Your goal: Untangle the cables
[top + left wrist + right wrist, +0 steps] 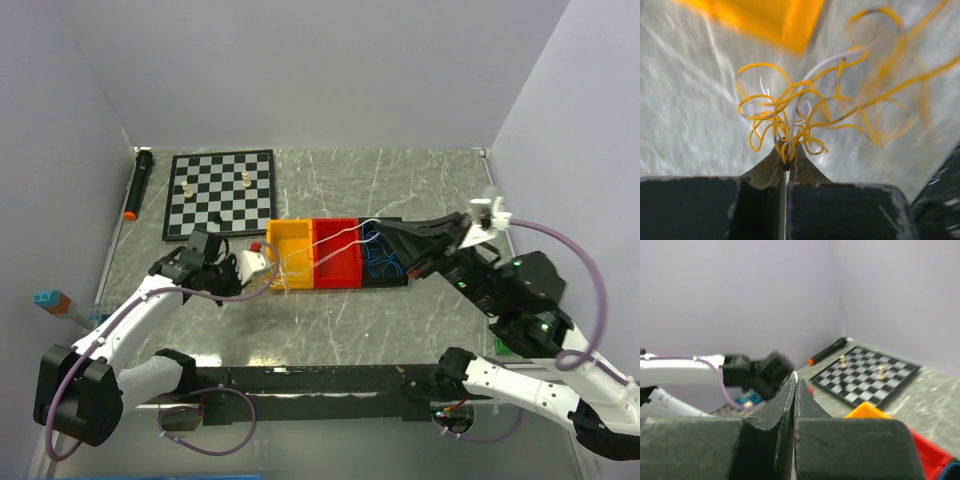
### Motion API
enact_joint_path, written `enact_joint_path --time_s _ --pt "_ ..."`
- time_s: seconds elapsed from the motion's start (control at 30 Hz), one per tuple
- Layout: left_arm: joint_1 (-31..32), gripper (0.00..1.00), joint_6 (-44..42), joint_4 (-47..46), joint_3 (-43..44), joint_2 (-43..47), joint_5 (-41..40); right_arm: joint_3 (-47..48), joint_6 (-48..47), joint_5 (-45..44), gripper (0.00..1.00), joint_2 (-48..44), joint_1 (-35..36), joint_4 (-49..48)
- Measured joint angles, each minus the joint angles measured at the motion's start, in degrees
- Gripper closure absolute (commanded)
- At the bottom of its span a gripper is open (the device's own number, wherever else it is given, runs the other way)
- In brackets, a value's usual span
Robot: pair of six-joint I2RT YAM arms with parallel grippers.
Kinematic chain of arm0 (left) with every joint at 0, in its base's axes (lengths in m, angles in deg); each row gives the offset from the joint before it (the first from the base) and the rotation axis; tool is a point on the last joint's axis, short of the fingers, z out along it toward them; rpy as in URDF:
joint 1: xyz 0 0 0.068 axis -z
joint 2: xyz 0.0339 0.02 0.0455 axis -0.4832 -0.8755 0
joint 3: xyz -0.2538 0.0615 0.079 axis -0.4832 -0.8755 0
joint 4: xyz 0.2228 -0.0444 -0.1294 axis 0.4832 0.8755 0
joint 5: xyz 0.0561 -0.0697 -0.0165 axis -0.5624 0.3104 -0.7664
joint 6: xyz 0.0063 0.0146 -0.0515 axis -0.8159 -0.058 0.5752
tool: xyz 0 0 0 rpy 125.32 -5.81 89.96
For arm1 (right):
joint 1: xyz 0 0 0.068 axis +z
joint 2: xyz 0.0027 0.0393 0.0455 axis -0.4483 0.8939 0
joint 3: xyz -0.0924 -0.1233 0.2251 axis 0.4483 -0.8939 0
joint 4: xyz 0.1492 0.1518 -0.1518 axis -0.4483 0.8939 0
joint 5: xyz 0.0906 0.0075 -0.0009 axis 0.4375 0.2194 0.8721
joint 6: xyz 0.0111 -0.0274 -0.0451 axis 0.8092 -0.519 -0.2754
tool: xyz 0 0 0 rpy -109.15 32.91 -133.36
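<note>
My left gripper (270, 270) is shut on a tangle of yellow cables (805, 110) with a white cable (830, 62) through it. The loops spread out above the closed tips (786, 161) over the marbled table, in front of the yellow bin (290, 248). The white cable (330, 240) runs taut across the yellow and red bins to my right gripper (373, 226), which is shut on a bend of it; a white sliver shows at the closed tips (795, 377). Blue cables (380, 262) lie coiled in the black bin.
Yellow, red (337, 250) and black (392, 275) bins stand in a row mid-table. A chessboard (220, 192) with a few pieces lies at the back left, a black marker with an orange tip (137, 185) beside it. Grey walls enclose three sides.
</note>
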Motion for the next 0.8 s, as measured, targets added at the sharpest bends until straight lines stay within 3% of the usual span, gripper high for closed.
enact_joint_path --time_s 0.27,0.47,0.67,0.8 --pt "0.02 0.99 -12.37 -2.51 -13.55 0.17 -18.23 7.85 -6.62 -3.76 1.0 -2.6 -0.07 4.9" --pt "0.07 0.99 -16.46 -7.63 -15.78 0.11 -26.8 12.98 -10.86 -6.32 1.0 -3.93 -0.07 5.01" --pt "0.04 0.99 -17.4 -9.38 -15.74 -1.31 -29.75 16.17 -13.94 -7.91 1.0 -4.44 -0.07 4.74" --pt "-0.15 0.99 -15.43 -4.9 -12.98 -1.99 -26.49 16.02 -14.69 -9.07 1.0 -3.78 -0.07 4.85"
